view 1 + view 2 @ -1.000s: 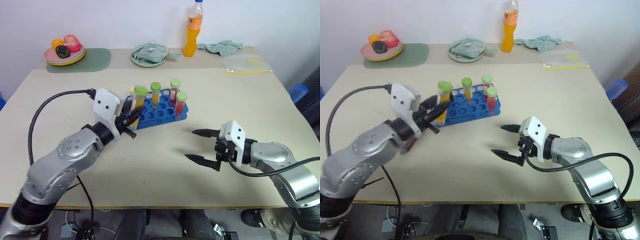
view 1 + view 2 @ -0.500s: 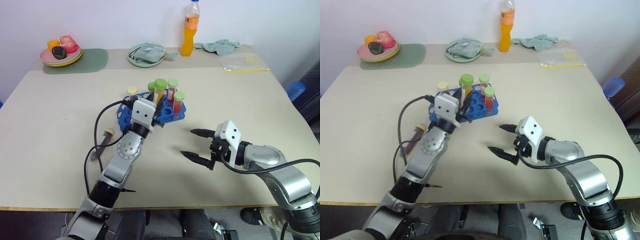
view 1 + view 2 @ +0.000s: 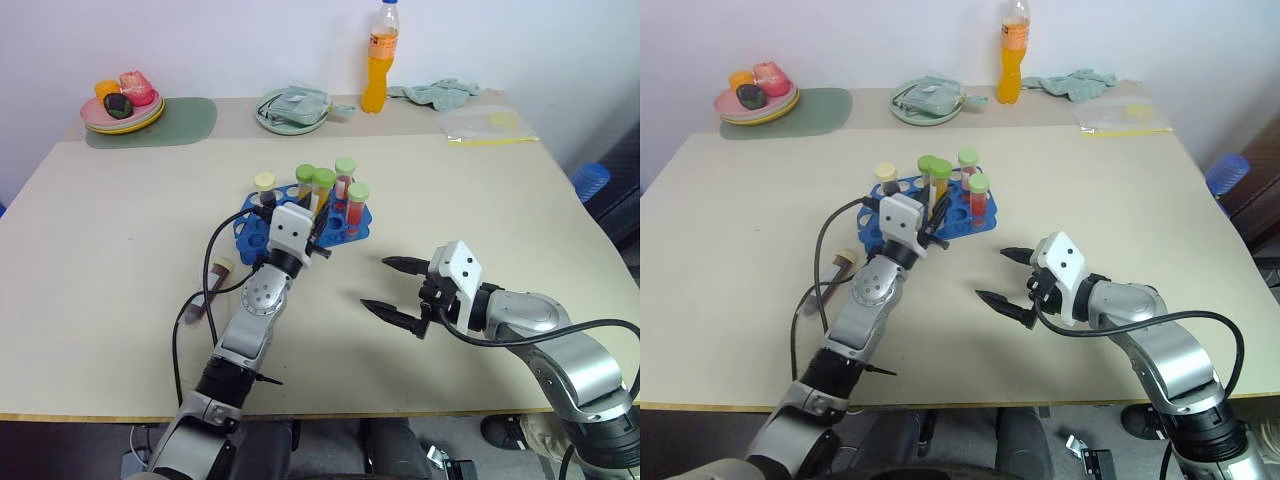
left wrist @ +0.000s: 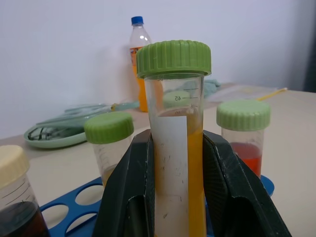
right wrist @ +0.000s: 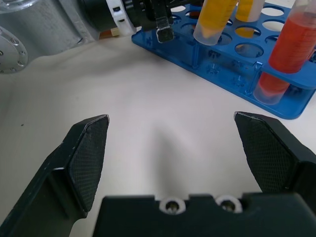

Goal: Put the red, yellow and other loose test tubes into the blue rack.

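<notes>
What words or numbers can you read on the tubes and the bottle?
"45": a scale mark on the yellow tube held in the left gripper.
White label on that tube: blank.
Orange bottle label: too small to read.
Other tubes: nothing readable.

A pale beige bench [image 3: 520,230] is filling the room's middle, a plain white wall [image 3: 240,45] is standing behind its far edge, and even light is falling across both.
</notes>
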`<action>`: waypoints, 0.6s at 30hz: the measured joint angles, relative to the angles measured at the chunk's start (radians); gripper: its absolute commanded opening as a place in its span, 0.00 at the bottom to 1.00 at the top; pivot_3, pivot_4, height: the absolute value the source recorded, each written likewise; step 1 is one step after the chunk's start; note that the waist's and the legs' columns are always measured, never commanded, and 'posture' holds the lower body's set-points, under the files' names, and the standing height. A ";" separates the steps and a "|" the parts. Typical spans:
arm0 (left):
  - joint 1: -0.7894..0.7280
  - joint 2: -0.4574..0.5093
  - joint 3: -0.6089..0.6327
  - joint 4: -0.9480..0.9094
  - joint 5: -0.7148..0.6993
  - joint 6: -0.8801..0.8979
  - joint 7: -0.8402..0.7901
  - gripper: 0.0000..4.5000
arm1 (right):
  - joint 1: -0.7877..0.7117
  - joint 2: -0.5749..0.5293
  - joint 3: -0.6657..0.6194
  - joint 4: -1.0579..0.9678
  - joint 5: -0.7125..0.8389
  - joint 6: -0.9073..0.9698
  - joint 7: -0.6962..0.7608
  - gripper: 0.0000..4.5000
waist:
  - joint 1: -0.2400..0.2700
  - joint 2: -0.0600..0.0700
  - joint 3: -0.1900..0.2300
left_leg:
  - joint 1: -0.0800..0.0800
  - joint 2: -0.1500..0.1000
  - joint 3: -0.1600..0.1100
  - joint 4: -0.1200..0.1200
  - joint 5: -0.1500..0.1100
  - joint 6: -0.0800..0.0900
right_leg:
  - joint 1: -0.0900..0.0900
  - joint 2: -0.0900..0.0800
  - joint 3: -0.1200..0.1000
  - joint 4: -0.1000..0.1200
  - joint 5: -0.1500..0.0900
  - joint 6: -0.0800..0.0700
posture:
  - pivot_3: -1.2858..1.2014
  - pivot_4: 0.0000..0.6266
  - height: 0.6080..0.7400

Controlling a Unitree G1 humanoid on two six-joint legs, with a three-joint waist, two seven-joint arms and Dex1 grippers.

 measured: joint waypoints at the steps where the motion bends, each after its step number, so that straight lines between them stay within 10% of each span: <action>1: -0.005 -0.004 0.002 0.011 0.003 -0.010 0.000 0.17 | 0.000 0.000 0.000 0.000 0.000 0.000 -0.001 1.00 | 0.000 0.000 0.000 | 0.000 0.000 0.000 0.000 0.000 0.000 | 0.000 0.000 0.000 0.000 0.000 0.000 | 0.52 0.24 1.00; 18: -0.073 -0.071 0.058 0.228 0.021 -0.170 0.007 0.17 | 0.000 0.028 0.007 0.000 -0.007 0.001 -0.019 1.00 | -0.001 0.000 0.000 | 0.000 0.000 0.000 0.001 0.000 0.000 | 0.000 0.000 0.000 0.001 0.000 0.000 | 0.52 0.24 1.00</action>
